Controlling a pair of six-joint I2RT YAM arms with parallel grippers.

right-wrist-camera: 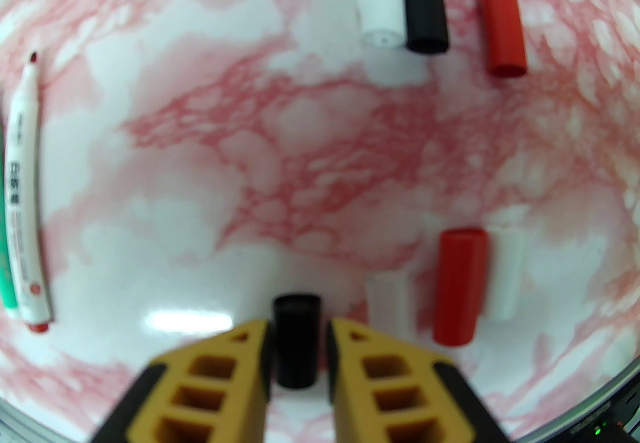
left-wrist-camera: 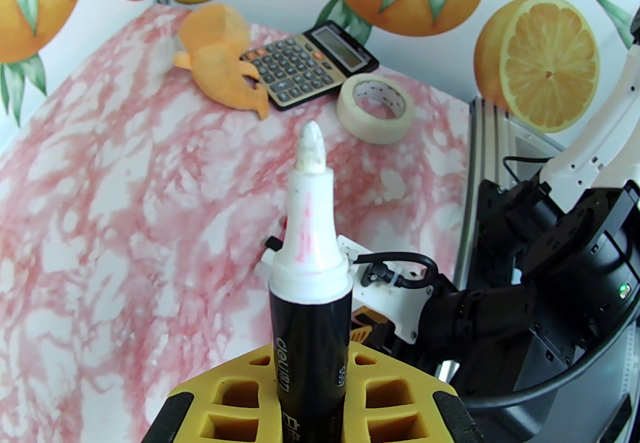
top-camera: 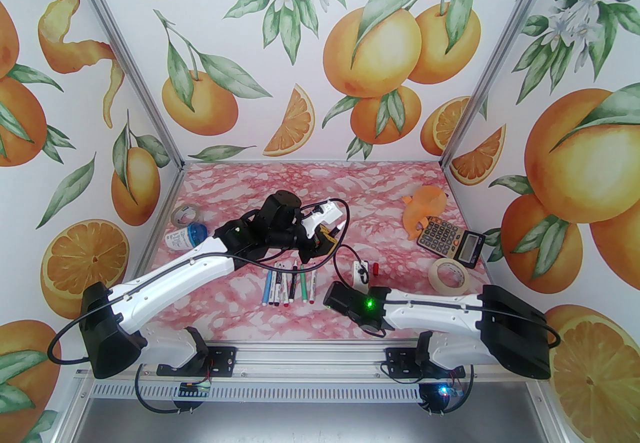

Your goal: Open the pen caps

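Left gripper (left-wrist-camera: pixel 310 366) clenches the uncapped black pen (left-wrist-camera: pixel 309 321); black cap (right-wrist-camera: pixel 296 346) between right gripper (right-wrist-camera: pixel 299 331) jaws, grip unclear; next, lay it by loose caps (right-wrist-camera: pixel 457 286), lower right.

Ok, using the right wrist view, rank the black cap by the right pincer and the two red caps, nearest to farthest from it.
1. Black cap, between the right pincer fingers.
2. Lower red cap, at the right.
3. Upper red cap, top right.

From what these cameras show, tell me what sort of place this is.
Probably a robot test booth, not a real desk: orange-print walls box in a pink marbled table, with a calculator and tape roll as props.
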